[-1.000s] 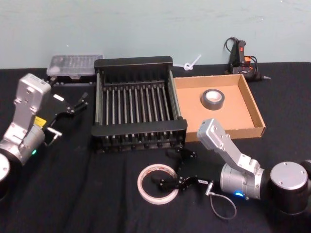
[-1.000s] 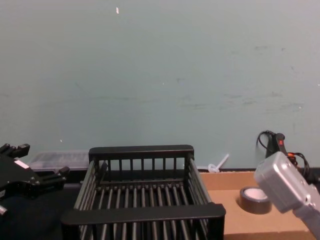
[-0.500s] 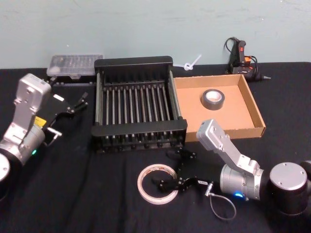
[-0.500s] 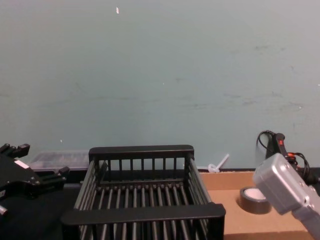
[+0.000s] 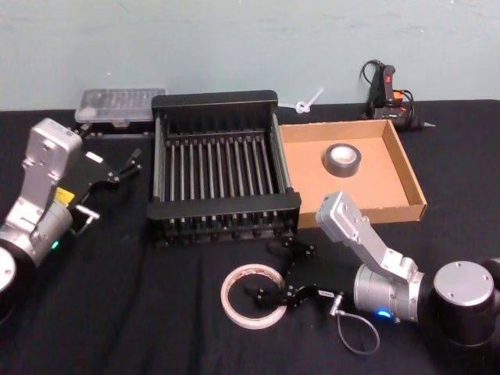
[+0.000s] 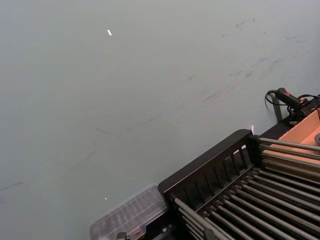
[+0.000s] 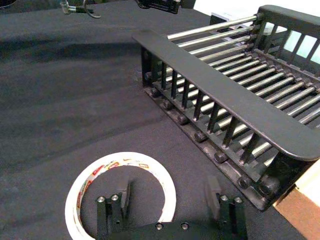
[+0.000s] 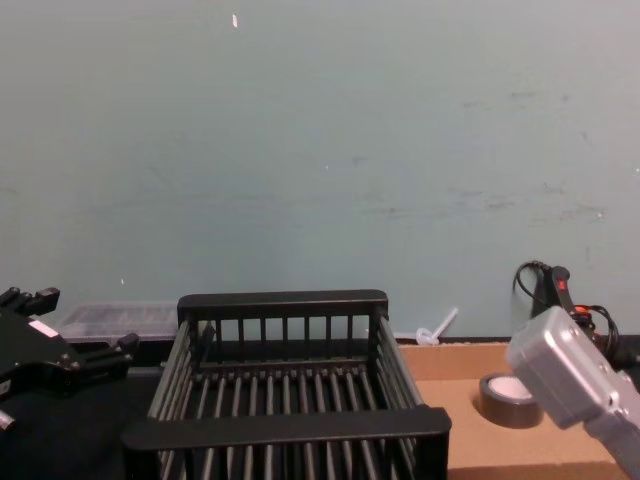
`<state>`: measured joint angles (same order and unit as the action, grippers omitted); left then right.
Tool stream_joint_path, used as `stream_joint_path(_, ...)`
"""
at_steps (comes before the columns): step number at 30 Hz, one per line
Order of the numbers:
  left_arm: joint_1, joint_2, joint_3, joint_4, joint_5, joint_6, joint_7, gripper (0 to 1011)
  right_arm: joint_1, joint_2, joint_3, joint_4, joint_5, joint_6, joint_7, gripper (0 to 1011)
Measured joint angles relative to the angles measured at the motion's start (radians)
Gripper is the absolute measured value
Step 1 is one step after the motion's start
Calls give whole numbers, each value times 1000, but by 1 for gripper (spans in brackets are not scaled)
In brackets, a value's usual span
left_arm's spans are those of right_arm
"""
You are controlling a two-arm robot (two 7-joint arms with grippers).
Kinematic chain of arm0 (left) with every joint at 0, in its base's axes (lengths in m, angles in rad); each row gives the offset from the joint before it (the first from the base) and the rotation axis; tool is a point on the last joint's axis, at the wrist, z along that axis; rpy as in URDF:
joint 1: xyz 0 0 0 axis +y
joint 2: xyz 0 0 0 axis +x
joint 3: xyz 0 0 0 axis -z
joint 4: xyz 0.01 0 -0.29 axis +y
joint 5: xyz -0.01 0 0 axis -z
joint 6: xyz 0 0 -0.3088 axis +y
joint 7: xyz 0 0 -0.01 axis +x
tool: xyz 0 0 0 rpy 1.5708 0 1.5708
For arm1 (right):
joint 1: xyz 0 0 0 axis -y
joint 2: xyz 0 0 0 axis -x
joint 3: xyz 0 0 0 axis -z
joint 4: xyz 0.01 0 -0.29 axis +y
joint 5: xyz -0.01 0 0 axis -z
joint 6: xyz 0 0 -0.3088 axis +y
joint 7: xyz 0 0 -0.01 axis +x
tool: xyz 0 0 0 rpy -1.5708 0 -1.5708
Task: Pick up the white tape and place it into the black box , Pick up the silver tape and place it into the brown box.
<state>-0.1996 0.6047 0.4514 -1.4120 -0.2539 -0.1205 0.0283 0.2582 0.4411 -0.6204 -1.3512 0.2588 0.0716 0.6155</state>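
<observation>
The wide, thin white ring of tape [image 5: 252,295] lies flat on the black-covered counter [image 5: 117,312], near of the black slatted plastic crate [image 5: 223,168]. The right hand [image 5: 283,272] is held low at the ring's right edge, fingers spread — 1 finger [image 7: 118,202] over the ring's hole, the other outside it. The small grey-silver tape roll [image 5: 343,158] sits inside the shallow brown cardboard box [image 5: 410,180], right of the crate. The left hand [image 5: 125,166] is raised left of the crate, fingers apart.
</observation>
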Motion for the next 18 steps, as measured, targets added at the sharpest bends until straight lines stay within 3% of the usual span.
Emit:
stream_joint_path(6,0,0,0,0,0,0,0,1001,0,0,0,0,0,0,0,867)
stream_joint_path(18,0,0,0,0,0,0,0,1001,0,0,0,0,0,-1,0,500)
